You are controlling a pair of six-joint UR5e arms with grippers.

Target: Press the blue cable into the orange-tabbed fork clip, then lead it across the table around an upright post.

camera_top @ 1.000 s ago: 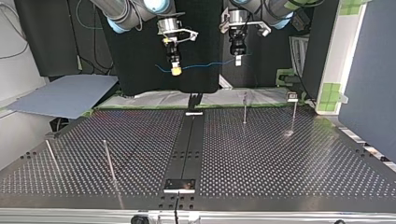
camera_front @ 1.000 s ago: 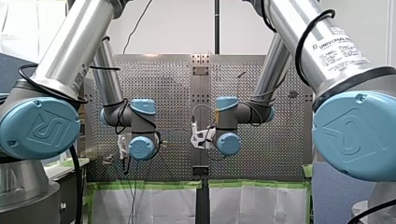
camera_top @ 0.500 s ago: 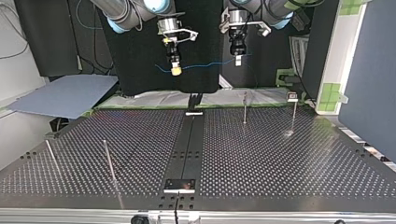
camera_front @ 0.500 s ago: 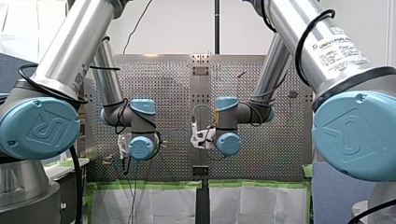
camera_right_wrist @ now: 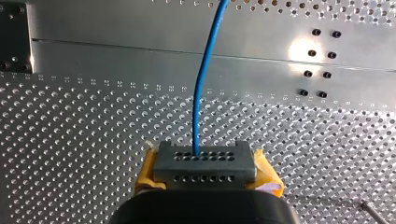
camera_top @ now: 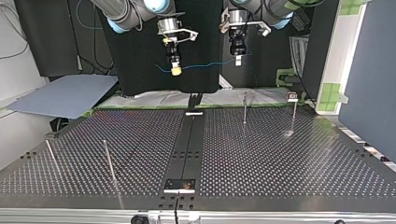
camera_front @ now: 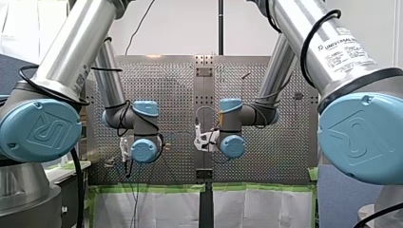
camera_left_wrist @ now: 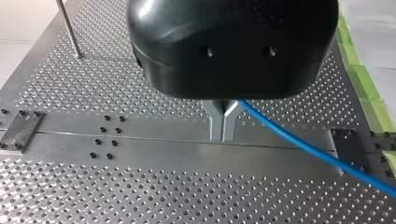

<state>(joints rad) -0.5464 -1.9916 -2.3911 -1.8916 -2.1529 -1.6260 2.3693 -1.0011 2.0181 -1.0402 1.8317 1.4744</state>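
My left gripper [camera_left_wrist: 223,134] & right gripper [camera_right_wrist: 205,161] both pinch the blue cable [camera_right_wrist: 196,126] high up, so I think step 1's not done: next, lower it into the clip.

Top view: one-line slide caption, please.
My right pincer and my left pincer hold a thin blue cable in the air above the perforated metal table.

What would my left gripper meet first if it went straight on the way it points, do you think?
Most likely the smooth metal strip in the perforated table, straight ahead of the left gripper; nothing else shows in that line, though depth is unclear.
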